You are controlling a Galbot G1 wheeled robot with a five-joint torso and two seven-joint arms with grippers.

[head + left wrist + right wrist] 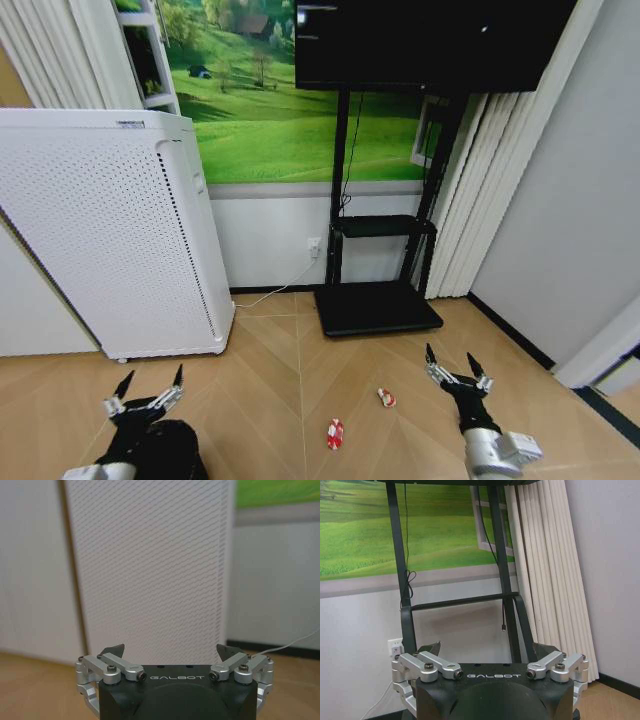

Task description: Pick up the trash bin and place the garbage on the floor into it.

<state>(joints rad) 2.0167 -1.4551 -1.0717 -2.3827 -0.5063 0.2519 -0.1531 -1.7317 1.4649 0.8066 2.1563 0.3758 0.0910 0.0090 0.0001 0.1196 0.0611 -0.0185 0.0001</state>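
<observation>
Nearest the head camera, at the bottom of the view, the robot's two arms reach forward over a herringbone wooden floor [270, 390]. The left hand [150, 388], a black and silver two-fingered claw, hangs low on the left with its pointed fingers spread apart and nothing between them. Directly beneath its wrist sits a dark rounded mass [165, 452] at the frame's edge; it may be the black mesh trash bin, but too little shows to be sure. The right hand [457, 365] hangs on the right, fingers likewise spread and empty. On the floor between the two arms lie two small crumpled red-and-white wrappers: one [335, 433] near the bottom centre, the other [386, 397] a little farther off and just left of the right hand. Judging from this, the right hand is the nearer one to both pieces of litter, which lie to its left and slightly below it. A tall white perforated appliance [120, 240] stands against the wall on the left, straight ahead of the left hand in the left wrist view. A black television stand [375, 300] with a flat base stands at centre, before a green meadow mural [270, 110].
</observation>
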